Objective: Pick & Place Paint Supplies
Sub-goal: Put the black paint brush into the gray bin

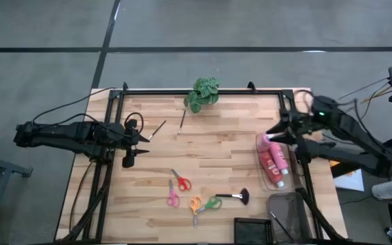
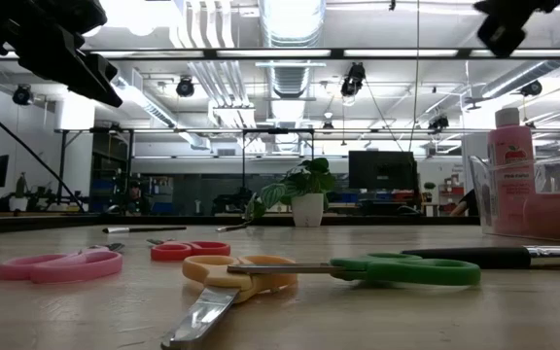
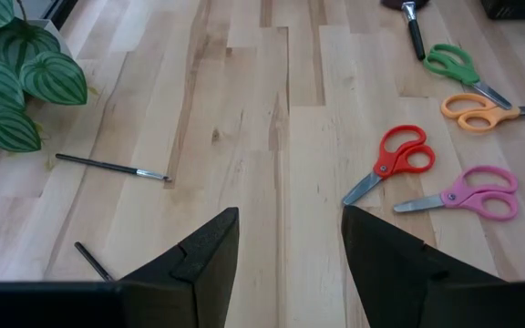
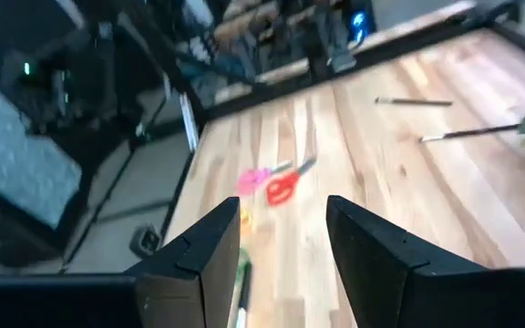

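While both arms hang over opposite ends of the worktop, nothing is carried by either.

Left hand: at the worktop's left edge, above the wood, pointing inward; fingers parted with only bare wood in the gap, grasping nothing.

Right hand: at the right edge, just beside the clear bin's far end; fingers parted, released, nothing between them.

Clear bin: on the worktop's right side, near the right hand.

Red bottle: lying in the clear bin, white cap toward the near end.

Pink bottles: in the same bin, one lying alongside the red one, the other standing upright; in the low view one stands out pink with a white cap behind the bin wall.

Thin brushes: one lies just beside the left hand's tip, on the wood; another lies near the plant, apart from the first. Both outside the bin.

Fan brush: flat on the wood toward the near side, dark fan tip pointing right, just beside the green scissors.

Scissors: red pair and pink pair side by side at mid-worktop; orange pair and green pair touching or overlapping nearer the front.

Plant: green striped leaves, at the far edge, centre.

Second clear container: near right corner, a thin dark stick in it; what it is I cannot tell.

Dark box: at the front edge, beside that container.
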{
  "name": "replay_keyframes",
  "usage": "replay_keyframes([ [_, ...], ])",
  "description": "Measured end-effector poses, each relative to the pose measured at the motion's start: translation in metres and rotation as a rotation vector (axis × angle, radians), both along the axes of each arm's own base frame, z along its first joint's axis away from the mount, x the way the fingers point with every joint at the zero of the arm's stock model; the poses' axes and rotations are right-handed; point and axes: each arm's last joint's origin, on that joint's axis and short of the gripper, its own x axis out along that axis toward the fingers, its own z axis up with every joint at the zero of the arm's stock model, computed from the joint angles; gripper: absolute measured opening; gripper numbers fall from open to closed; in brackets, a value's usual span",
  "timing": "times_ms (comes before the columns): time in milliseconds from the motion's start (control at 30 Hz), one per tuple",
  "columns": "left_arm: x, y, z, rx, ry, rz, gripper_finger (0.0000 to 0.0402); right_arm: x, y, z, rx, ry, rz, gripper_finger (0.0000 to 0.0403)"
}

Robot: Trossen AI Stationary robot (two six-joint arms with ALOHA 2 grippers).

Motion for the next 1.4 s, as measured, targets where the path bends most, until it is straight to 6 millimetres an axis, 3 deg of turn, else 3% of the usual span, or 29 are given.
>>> replay_keyframes([
  [300, 0.000, 0.000, 0.000, 0.000, 0.000, 0.001, 0.0197, 0.051, 0.002, 0.012, -0.124, 0.090, 0.106, 0.0162],
  [467, 0.000, 0.000, 0.000, 0.000, 0.000, 0.000, 0.0197, 0.070, 0.019, 0.018, -0.202, 0.170, 0.049, 0.0162],
  [633, 0.000, 0.000, 0.000, -0.001, 0.000, 0.001, 0.0197, 0.082, 0.046, 0.009, -0.146, 0.289, -0.021, 0.0162],
  [933, 0.000, 0.000, 0.000, -0.003, -0.001, 0.002, 0.0197, 0.096, 0.114, -0.028, -0.127, 0.486, -0.062, 0.0162],
  [1100, 0.000, 0.000, 0.000, -0.002, 0.000, 0.002, 0.0197, 0.108, 0.151, -0.059, -0.179, 0.586, -0.079, 0.0162],
  [1400, 0.000, 0.000, 0.000, -0.002, 0.000, 0.001, 0.0197, 0.137, 0.192, -0.117, -0.249, 0.710, -0.086, 0.0162],
])
